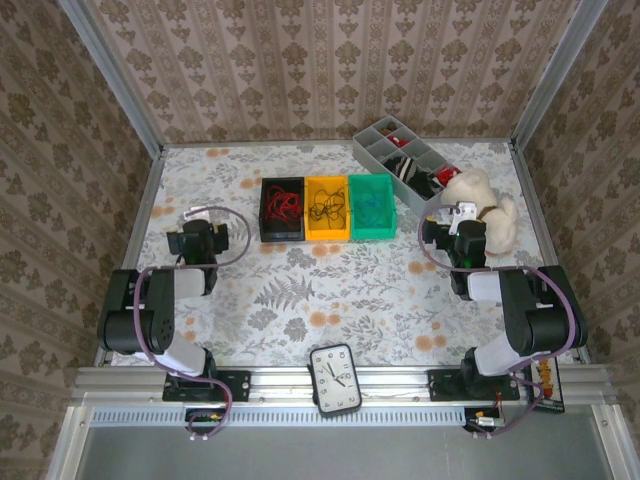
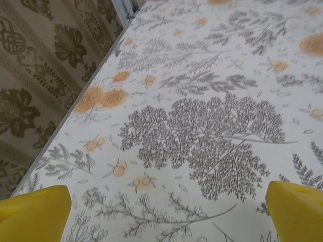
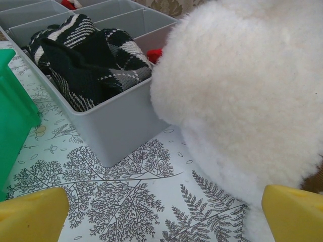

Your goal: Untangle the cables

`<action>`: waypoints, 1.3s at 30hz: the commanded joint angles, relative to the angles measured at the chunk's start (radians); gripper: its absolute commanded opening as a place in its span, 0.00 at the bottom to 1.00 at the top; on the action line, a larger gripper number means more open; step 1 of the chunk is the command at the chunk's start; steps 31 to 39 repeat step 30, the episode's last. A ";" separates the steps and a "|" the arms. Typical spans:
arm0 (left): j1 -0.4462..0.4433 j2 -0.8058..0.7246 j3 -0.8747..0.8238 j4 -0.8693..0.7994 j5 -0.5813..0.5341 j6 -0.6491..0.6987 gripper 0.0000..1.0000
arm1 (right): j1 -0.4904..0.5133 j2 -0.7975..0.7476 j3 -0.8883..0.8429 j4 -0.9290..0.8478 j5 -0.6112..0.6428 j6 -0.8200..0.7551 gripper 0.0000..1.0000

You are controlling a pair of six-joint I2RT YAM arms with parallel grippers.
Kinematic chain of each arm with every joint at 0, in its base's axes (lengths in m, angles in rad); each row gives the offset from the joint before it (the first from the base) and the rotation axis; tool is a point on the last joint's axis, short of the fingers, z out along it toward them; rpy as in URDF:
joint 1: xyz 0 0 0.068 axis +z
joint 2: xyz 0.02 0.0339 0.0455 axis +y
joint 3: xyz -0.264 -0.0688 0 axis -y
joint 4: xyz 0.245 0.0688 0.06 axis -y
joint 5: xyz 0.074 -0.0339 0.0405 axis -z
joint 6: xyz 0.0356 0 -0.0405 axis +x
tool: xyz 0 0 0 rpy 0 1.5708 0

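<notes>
Nearest me: the clock (image 1: 335, 378) on the near rail, between the two arm bases; no part of this job
Left gripper (image 1: 198, 240): low over the left side of the table (image 1: 300, 300); from its wrist I see the yellow fingers (image 2: 35, 214) spread to the lower corners with bare patterned tabletop between them; released, nothing held
Right gripper (image 1: 462, 238): fingers likewise spread wide and empty; it sits just beside the white plush toy (image 1: 485, 205), which bulks large on the right of its wrist view; the grey divided tray (image 1: 405, 160) with a dark plaid cloth (image 3: 86, 55) lies ahead
Cables: three loopy bunches in a row of bins at mid-table; red cable (image 1: 283, 205) in the black bin (image 1: 282, 237); black cable (image 1: 326, 207) in the yellow bin (image 1: 327, 236); blue cable (image 1: 372, 203) in the green bin (image 1: 372, 234)
Bearing: the row runs left to right between the arms; ahead and to the right of the left gripper, ahead and to the left of the right gripper
Long axis: none I can read; each bunch is a loose knot of loops, too small to show where its ends lie
Nearer arm: I judge left for the red, right for the blue; the black sits about midway
Next move, as I judge it: swing one gripper inward over a bin and come down from above; the bin walls leave little room for spread fingers
</notes>
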 commanded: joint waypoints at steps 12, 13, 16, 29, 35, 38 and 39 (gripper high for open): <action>0.009 0.023 -0.069 0.226 0.149 0.029 1.00 | 0.023 0.007 -0.006 0.034 0.004 -0.014 1.00; 0.009 0.023 -0.069 0.221 0.148 0.028 1.00 | 0.020 0.007 -0.006 0.032 0.005 -0.012 1.00; 0.010 0.022 -0.069 0.222 0.149 0.027 1.00 | 0.019 0.009 -0.002 0.026 -0.001 -0.012 1.00; 0.009 0.022 -0.069 0.221 0.148 0.027 1.00 | 0.008 0.006 -0.003 0.026 -0.035 -0.014 1.00; 0.009 0.022 -0.069 0.222 0.149 0.028 1.00 | 0.008 0.006 -0.002 0.023 -0.039 -0.015 1.00; 0.009 0.022 -0.069 0.222 0.149 0.028 1.00 | 0.008 0.006 -0.002 0.023 -0.039 -0.015 1.00; 0.009 0.022 -0.069 0.222 0.149 0.028 1.00 | 0.008 0.006 -0.002 0.023 -0.039 -0.015 1.00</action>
